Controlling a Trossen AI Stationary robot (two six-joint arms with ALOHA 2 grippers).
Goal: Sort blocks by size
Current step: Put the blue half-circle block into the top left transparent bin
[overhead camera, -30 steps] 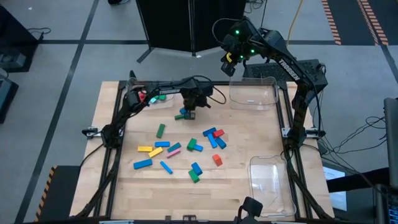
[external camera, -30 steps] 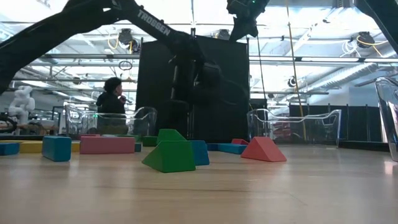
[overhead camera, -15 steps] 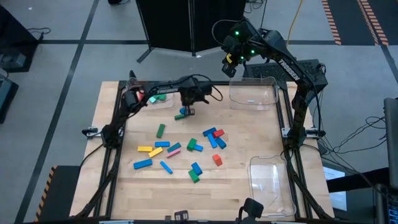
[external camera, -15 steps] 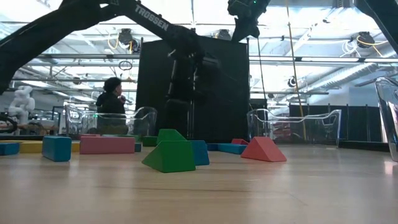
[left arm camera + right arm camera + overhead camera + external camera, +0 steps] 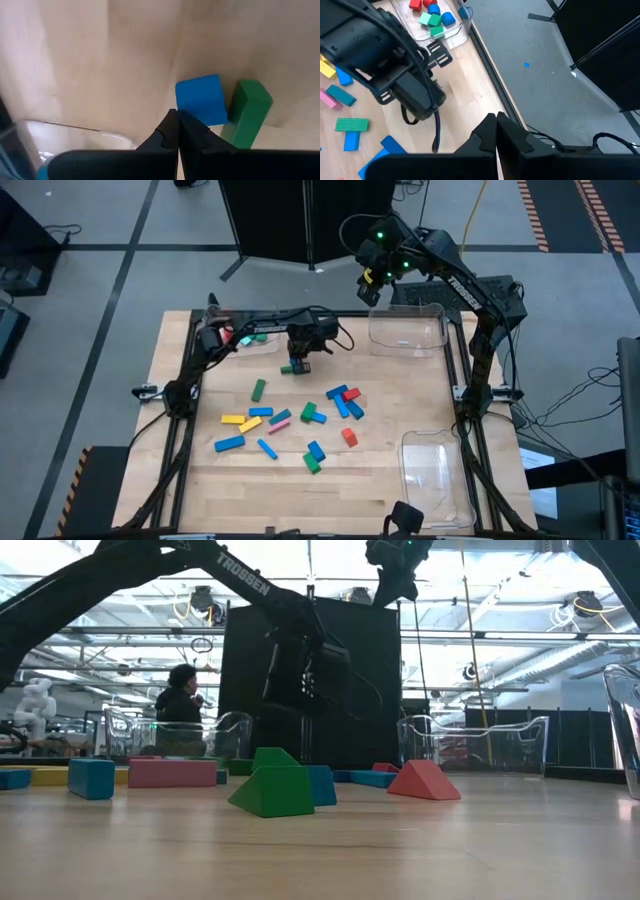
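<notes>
A blue cube (image 5: 200,99) and a green block (image 5: 247,112) lie side by side on the wooden table at its far middle; they also show in the high view (image 5: 296,367). My left gripper (image 5: 299,355) is shut and empty just above them, its fingertips (image 5: 177,114) beside the blue cube's corner. Several more blocks (image 5: 300,420) in blue, green, red, yellow and pink lie scattered on the table's middle. My right gripper (image 5: 367,286) is shut and empty, held high beyond the table's far edge over the floor (image 5: 496,117).
A clear tray (image 5: 255,337) at the far left holds several small blocks (image 5: 432,17). A clear tray (image 5: 405,330) stands at the far right and another (image 5: 435,475) at the near right. A person (image 5: 180,695) stands in the room behind.
My left gripper has stayed shut over the blue cube and green block, shifting a little toward the table's left edge and turning at the wrist. The blocks have stayed where they were.
</notes>
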